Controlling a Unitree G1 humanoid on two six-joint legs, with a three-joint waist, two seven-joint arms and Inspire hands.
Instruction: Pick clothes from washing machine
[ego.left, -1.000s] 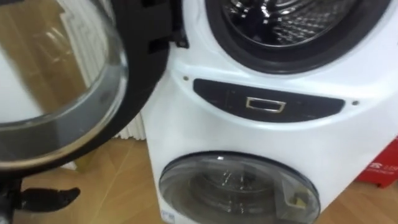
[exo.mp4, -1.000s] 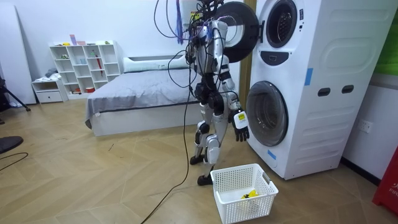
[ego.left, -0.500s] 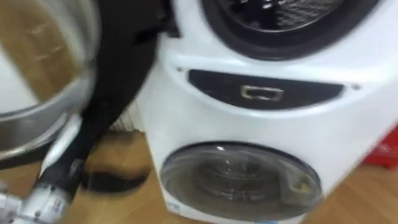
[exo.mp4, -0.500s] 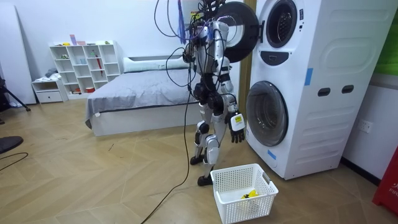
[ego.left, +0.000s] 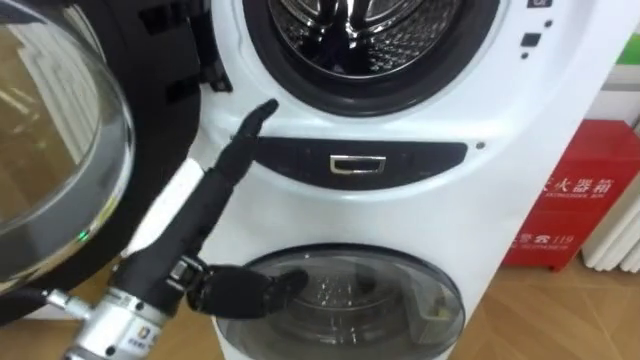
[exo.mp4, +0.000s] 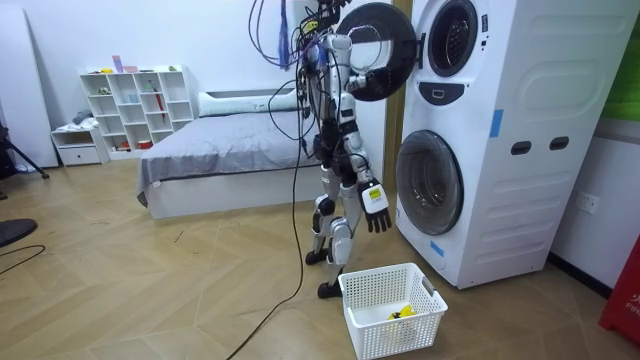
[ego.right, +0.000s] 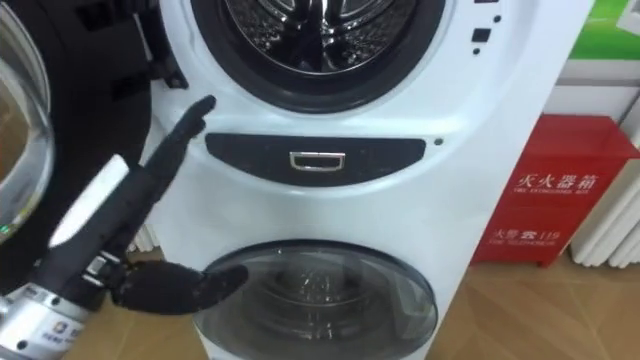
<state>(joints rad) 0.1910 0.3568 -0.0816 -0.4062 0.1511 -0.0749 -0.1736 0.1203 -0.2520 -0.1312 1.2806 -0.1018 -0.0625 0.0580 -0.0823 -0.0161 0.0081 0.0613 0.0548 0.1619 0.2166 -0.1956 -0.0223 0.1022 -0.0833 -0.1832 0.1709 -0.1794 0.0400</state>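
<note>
Left robot hand points up, fingers straight and apart, just below the open upper drum — right robot hand hangs relaxed. Whether clothes lie inside, I cannot tell; they'd be soft, light, limp — best pinched at a bunched fold.

A home bedroom is indicated: a bed and shelf unit are set on a wooden floor, beside a stacked washing machine.
</note>
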